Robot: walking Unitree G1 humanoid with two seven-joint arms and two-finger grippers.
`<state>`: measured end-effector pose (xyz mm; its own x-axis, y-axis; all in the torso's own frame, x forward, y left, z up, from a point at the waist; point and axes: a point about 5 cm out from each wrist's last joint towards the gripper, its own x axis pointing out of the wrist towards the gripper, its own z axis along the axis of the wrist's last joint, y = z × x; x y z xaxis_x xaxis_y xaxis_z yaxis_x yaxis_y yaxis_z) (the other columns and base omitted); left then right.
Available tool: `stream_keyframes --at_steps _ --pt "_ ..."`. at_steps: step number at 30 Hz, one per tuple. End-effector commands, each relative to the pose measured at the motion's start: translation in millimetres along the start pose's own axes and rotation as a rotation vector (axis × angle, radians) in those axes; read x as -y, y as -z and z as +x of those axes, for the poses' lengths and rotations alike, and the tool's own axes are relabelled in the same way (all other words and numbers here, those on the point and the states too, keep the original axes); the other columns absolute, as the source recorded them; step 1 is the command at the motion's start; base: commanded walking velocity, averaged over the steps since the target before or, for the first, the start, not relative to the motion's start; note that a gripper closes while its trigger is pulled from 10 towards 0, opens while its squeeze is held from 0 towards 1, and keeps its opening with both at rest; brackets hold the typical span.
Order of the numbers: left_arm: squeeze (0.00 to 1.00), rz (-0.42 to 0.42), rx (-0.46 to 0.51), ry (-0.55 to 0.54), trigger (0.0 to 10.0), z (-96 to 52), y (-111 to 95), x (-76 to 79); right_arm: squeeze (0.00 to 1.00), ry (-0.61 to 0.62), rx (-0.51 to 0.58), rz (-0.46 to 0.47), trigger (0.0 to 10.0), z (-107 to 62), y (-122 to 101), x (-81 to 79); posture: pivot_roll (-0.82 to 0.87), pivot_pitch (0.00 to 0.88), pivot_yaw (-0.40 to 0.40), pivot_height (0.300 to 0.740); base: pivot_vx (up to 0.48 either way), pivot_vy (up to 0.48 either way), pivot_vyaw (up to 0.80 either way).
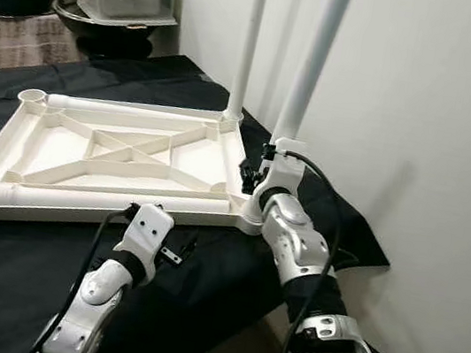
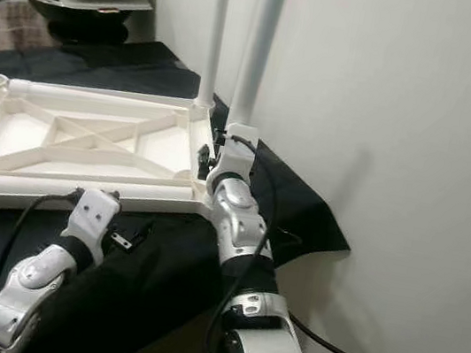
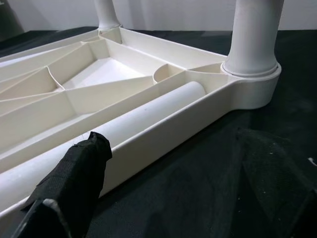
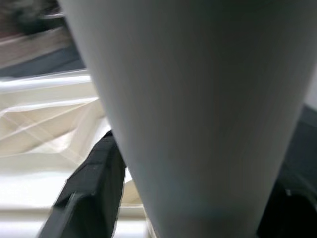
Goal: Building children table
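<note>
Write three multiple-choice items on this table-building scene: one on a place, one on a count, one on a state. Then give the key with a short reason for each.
1. Where is the right gripper?
A. on the near upright leg
B. on the plastic storage box
C. on the floor

2. How many legs stand upright in the tabletop frame?
A. none
B. two
C. four

3. How does the tabletop frame lie?
A. leaning against the wall
B. underside up, flat on the black cloth
C. hanging off the edge

Key: 1 A, its black fingers flank the leg's base at the frame's near right corner. 2 B, the near leg and the far leg rise from the right-hand corners; the left sockets are empty. 3 B, the ribs face up. The left gripper hovers at the near rail.
</note>
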<state>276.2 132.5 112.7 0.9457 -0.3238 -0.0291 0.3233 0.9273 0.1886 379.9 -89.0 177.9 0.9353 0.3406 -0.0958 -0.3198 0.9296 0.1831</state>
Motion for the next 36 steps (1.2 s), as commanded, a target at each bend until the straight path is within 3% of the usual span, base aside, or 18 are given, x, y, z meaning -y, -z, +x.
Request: stream_keyframes --at_steps 1,4,6,7,9,10,15,16,17,21,23,27,28,29,30,34,35,36 --pt "0.00 -0.001 -0.014 0.006 10.0 -1.5 4.5 1.8 0.00 -0.163 0.033 -0.014 10.0 -0.9 -10.9 -7.7 0.06 0.000 -0.061 0.740 0.000 0.000 0.00" --pt "0.00 -0.001 -0.013 0.009 10.0 0.3 4.1 2.1 0.00 -0.261 0.036 -0.155 10.0 -10.2 -24.4 22.9 0.06 0.000 -0.060 0.740 0.000 0.000 0.00" --pt "0.00 -0.001 -0.012 0.010 10.0 0.8 3.8 2.0 0.00 -0.281 0.029 -0.184 10.0 -11.8 -26.3 28.6 0.06 0.000 -0.061 0.740 0.000 0.000 0.00" --pt "0.00 0.000 -0.009 0.011 10.0 1.7 3.1 1.8 0.00 -0.314 -0.007 -0.230 1.8 -12.7 -22.2 33.8 0.06 0.000 -0.059 0.740 0.000 0.000 0.00" --pt "0.00 0.001 -0.009 0.012 10.0 1.9 3.0 1.5 0.00 -0.322 -0.026 -0.249 1.8 -12.7 -18.8 35.5 0.06 0.000 -0.059 0.740 0.000 0.000 0.00" --pt "0.00 0.002 -0.009 0.013 10.0 2.0 3.0 1.5 0.00 -0.313 -0.050 -0.264 0.0 -12.4 -13.2 38.1 0.07 0.000 -0.061 0.740 0.000 0.000 0.00" --pt "0.00 0.008 -0.012 0.013 10.0 1.0 3.7 0.6 0.00 -0.195 -0.072 -0.227 0.0 -7.9 -3.4 43.0 0.08 0.000 -0.065 0.740 0.000 0.000 0.00" --pt "0.00 0.010 -0.013 0.011 10.0 0.2 3.9 -0.5 0.00 -0.046 -0.076 -0.179 0.0 -3.7 0.8 46.1 0.08 0.000 -0.064 0.740 0.000 0.000 0.00" --pt "0.00 0.012 -0.014 0.008 10.0 -0.8 4.1 -1.5 0.00 0.207 -0.089 -0.090 0.0 -1.1 9.4 53.2 0.08 0.000 -0.070 0.740 0.000 0.000 0.00" --pt "0.00 0.012 -0.015 0.007 10.0 -1.2 4.4 -1.5 0.00 0.396 -0.101 -0.018 0.0 -3.6 17.4 60.1 0.09 0.000 -0.073 0.740 0.000 0.000 0.00" --pt "0.00 0.014 -0.016 0.001 10.0 -1.8 4.6 -1.7 0.00 0.609 -0.134 0.015 0.0 -13.3 35.5 60.9 0.10 0.000 -0.082 0.740 0.000 0.000 0.00" --pt "0.00 0.012 -0.017 -0.004 10.0 -2.4 4.7 -1.9 0.00 0.669 -0.166 0.047 0.0 -19.0 51.9 46.5 0.10 0.000 -0.079 0.740 0.000 0.000 0.00" --pt "0.00 0.011 -0.020 -0.002 10.0 -3.3 5.8 -1.2 0.00 0.519 -0.216 0.077 3.6 -14.4 60.4 19.2 0.09 0.000 -0.077 0.740 0.000 0.000 0.00" --pt "0.00 0.011 -0.020 -0.001 10.0 -3.4 6.0 -1.1 0.00 0.447 -0.188 0.068 10.0 -12.7 56.2 11.4 0.09 0.000 -0.077 0.740 0.000 0.000 0.00" --pt "0.00 0.011 -0.021 -0.001 10.0 -3.4 6.1 -1.0 1.00 0.418 -0.166 0.059 10.0 -11.4 52.7 6.9 0.09 0.000 -0.077 0.740 0.000 0.000 0.00" --pt "0.00 0.010 -0.019 0.001 10.0 -1.6 5.5 -1.0 1.00 0.332 -0.039 0.034 10.0 -8.0 27.3 11.5 0.08 0.000 -0.074 0.740 0.000 0.000 0.00" --pt "0.00 0.009 -0.017 0.001 10.0 -0.6 4.9 -0.8 0.00 0.209 -0.014 0.031 10.0 -4.0 15.3 13.9 0.08 0.000 -0.075 0.740 0.000 0.000 0.00" --pt "0.00 0.009 -0.017 0.001 10.0 -0.6 4.9 -0.8 0.00 0.209 -0.014 0.031 10.0 -4.0 15.3 13.9 0.08 0.000 -0.075 0.740 0.000 0.000 0.00"
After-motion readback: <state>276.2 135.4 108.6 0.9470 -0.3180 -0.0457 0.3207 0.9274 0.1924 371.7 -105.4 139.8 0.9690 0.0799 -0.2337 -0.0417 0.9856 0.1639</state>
